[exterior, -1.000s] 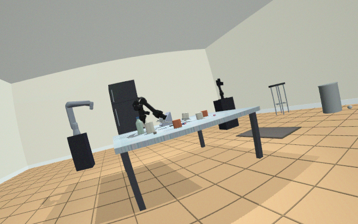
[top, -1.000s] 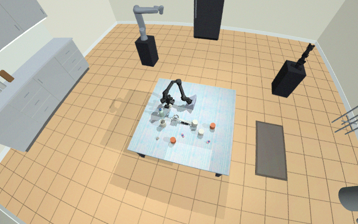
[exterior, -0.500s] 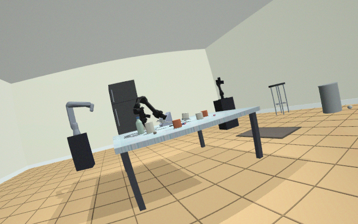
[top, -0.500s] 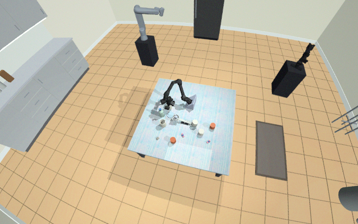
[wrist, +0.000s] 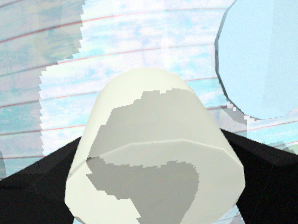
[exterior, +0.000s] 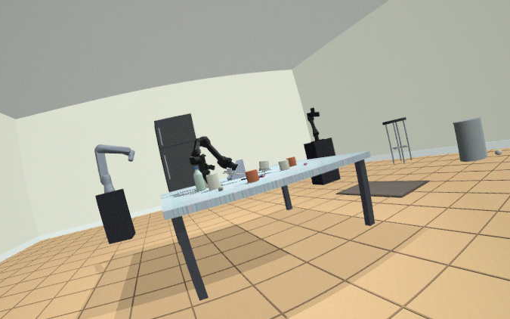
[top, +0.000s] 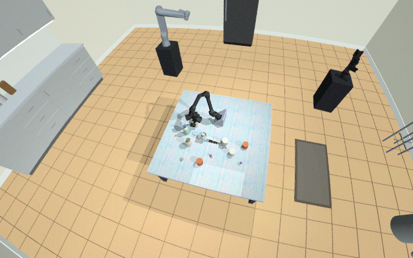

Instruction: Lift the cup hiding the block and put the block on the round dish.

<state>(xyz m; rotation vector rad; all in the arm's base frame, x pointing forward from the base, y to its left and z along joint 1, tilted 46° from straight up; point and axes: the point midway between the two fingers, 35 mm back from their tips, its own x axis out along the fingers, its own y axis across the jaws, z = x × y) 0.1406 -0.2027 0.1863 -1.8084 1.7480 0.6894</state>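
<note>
My gripper (wrist: 149, 139) is clamped on the cream cup (wrist: 154, 163), held above the table (top: 253, 179). Just ahead and to one side sits the pale round dish (wrist: 262, 50). A bottle (top: 185, 129) and another cup (top: 188, 141) stand close below; I cannot see the block.

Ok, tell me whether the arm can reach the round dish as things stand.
Probably yes: the dish lies close beside the pincer, nothing between, though the pincer is shut on a cup.
</note>
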